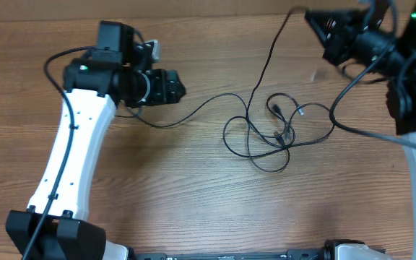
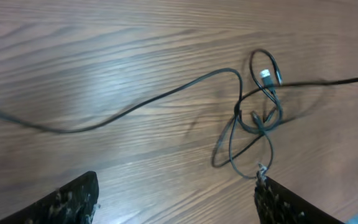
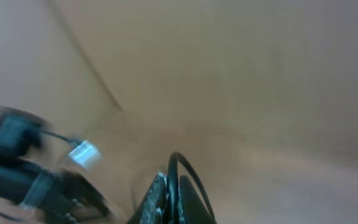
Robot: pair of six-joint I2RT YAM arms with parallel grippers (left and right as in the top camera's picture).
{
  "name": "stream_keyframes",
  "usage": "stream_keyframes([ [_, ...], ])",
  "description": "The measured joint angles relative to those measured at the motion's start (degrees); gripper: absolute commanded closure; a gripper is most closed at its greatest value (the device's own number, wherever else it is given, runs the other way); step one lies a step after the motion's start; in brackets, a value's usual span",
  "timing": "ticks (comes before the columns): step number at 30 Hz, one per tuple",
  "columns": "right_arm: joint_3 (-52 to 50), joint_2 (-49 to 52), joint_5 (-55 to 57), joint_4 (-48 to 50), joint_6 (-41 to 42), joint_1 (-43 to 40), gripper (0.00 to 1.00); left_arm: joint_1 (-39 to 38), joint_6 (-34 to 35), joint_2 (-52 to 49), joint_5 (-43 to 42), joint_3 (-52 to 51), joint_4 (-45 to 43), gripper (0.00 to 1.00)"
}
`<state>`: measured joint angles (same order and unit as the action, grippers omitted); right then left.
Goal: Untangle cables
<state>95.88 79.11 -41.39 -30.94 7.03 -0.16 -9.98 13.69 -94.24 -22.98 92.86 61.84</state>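
Left gripper (image 1: 181, 88) jaws stood wide apart and empty. In the wrist view the two fingertips sat at the bottom corners with only bare table (image 1: 157, 209) between them. Right gripper (image 1: 315, 20) jaws appeared narrow and closed on a long cable (image 1: 268, 61), though that wrist view was blurred. The held cable ran from the right jaws down into the knot of cables (image 1: 269, 133) lying mid-table. A trailing strand (image 1: 193, 112) led from the knot toward the left gripper, crossing the table ahead of its jaws and not between them. The knot lay well apart from both grippers.

Assessment: the step in hand looked to be drawing the held cable out of the knot. The pull should be slow and directed away from the knot. The left jaws should come down to pin the trailing strand so the bundle would not drag along. The small plug (image 2: 265, 73) inside a loop was a likely snag point.
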Motion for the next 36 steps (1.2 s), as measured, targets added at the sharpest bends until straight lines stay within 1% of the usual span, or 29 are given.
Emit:
stream_keyframes([
  [3, 0.8, -2.7, -4.8, 9.8, 4.5, 0.0, 0.96, -3.3, 0.0, -0.2, -0.2, 0.0, -1.6, 0.19],
  [5, 1.1, -4.5, -6.7, 13.4, 7.0, 0.0, 0.96, -5.3, 0.0, -1.1, -0.4, 0.0, -2.4, 0.16],
  [7, 1.4, -5.4, -6.4, 13.7, 8.4, 0.0, 0.96, -6.7, 0.1, -2.1, -0.4, 0.0, -3.3, 0.15],
  [15, 1.6, -4.2, 0.6, 8.2, 10.1, 0.1, 0.96, -12.6, 0.1, -7.1, -0.9, 0.0, -4.1, 0.15],
  [17, 1.6, -4.0, 4.1, 7.0, 10.3, 0.1, 0.96, -14.3, 0.1, -9.1, -1.1, 0.0, -4.1, 0.15],
  [21, 1.6, -4.0, 14.9, 4.3, 10.5, 0.2, 0.96, -17.6, 0.1, -13.9, -1.3, 0.0, -4.2, 0.16],
  [24, 1.6, -4.0, 28.4, 1.2, 11.0, 0.2, 0.96, -19.1, 0.1, -17.2, -1.3, 0.0, -4.2, 0.17],
  [26, 1.6, -4.0, 39.4, -1.6, 11.7, 0.2, 0.96, -19.7, 0.1, -19.1, -1.5, 0.0, -4.3, 0.19],
  [27, 1.6, -4.0, 42.0, -2.4, 11.9, 0.2, 0.96, -19.9, 0.1, -19.8, -1.5, 0.0, -4.5, 0.23],
  [31, 1.6, -4.0, 48.1, -6.1, 12.4, 0.2, 0.96, -20.1, 0.2, -21.0, -1.5, 0.0, -6.5, 0.39],
  [32, 1.6, -4.0, 49.2, -7.3, 12.5, 0.2, 0.96, -20.1, 0.1, -21.2, -1.5, 0.0, -7.2, 0.41],
  [34, 1.6, -4.0, 50.0, -8.9, 12.5, 0.2, 0.96, -20.1, 0.2, -21.2, -1.5, 0.0, -8.7, 0.43],
  [36, 1.6, -3.9, 50.9, -10.7, 12.5, 0.2, 0.96, -20.1, 0.3, -21.2, -1.5, 0.0, -9.4, 0.39],
])
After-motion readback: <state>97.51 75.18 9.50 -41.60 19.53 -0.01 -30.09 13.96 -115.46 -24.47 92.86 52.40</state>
